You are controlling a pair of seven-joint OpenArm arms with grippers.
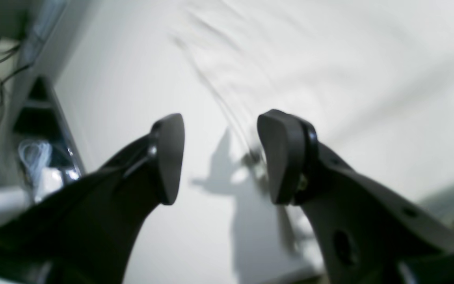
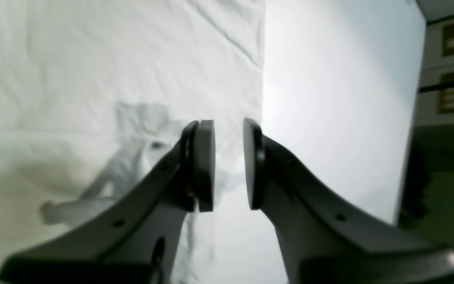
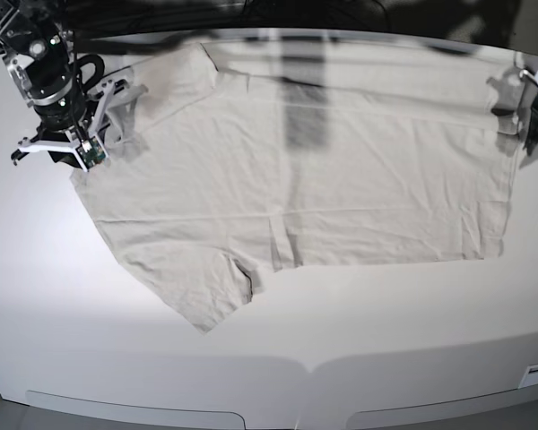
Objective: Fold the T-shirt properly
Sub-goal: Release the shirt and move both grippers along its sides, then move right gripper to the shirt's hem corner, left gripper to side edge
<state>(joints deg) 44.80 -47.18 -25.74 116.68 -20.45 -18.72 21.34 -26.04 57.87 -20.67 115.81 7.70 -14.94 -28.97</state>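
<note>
The base view alone shows the whole T-shirt [image 3: 296, 179] spread flat on the tabletop [image 3: 341, 358]; each wrist view shows only an edge. The left pincer [image 1: 221, 157] is spread and empty; the right pincer [image 2: 229, 163] stands narrowly parted, pinching nothing.

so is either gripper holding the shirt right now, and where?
Nothing is held. The left gripper and the right gripper both have empty gaps between their jaws, each above an edge of the T-shirt.
</note>
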